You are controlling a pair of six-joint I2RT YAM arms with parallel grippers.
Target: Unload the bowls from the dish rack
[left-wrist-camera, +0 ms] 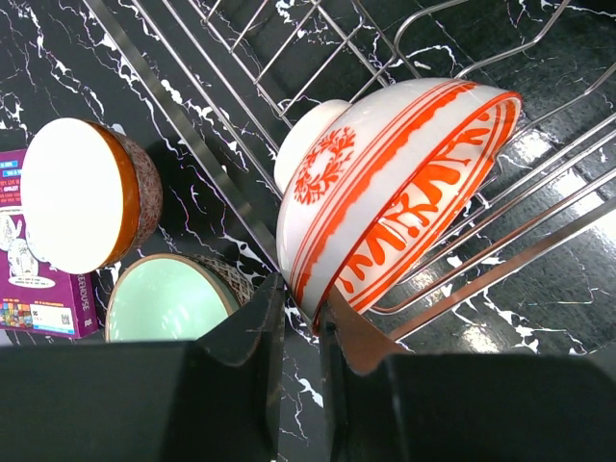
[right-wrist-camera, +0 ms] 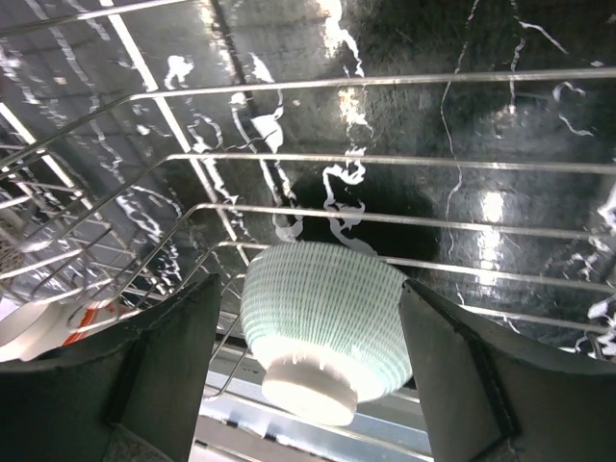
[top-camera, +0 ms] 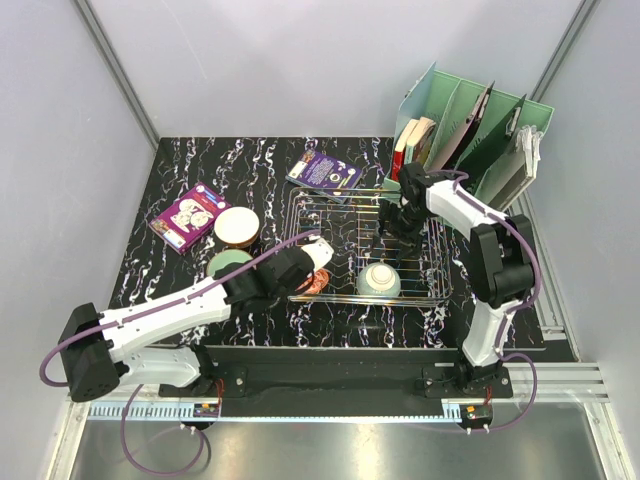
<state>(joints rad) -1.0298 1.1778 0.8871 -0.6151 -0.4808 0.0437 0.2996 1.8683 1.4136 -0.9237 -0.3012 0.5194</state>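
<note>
Left gripper (left-wrist-camera: 300,310) is pinched on the rim of the white ceramic bowl with red-orange bands (left-wrist-camera: 385,183), which leans on edge at the left end of the chrome wire dish rack (left-wrist-camera: 192,142). Best to lift straight up and slowly (wires close by; a thin rim may slip). Right gripper (right-wrist-camera: 310,289) is spread wide and empty over the pale green ribbed bowl (right-wrist-camera: 322,322) in the rack. The print on the purple box (left-wrist-camera: 34,279) is too small to read.

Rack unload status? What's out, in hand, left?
Done: a brown-sided ceramic bowl with a white inside and a mint-green-lined round bowl sit on the black marble table left of the chrome wire dish rack. In hand: the left tool pinches the rim of the white bowl with orange-red pattern, not yet lifted out. Left: the pale green ribbed bowl, the open right tool facing it.
</note>
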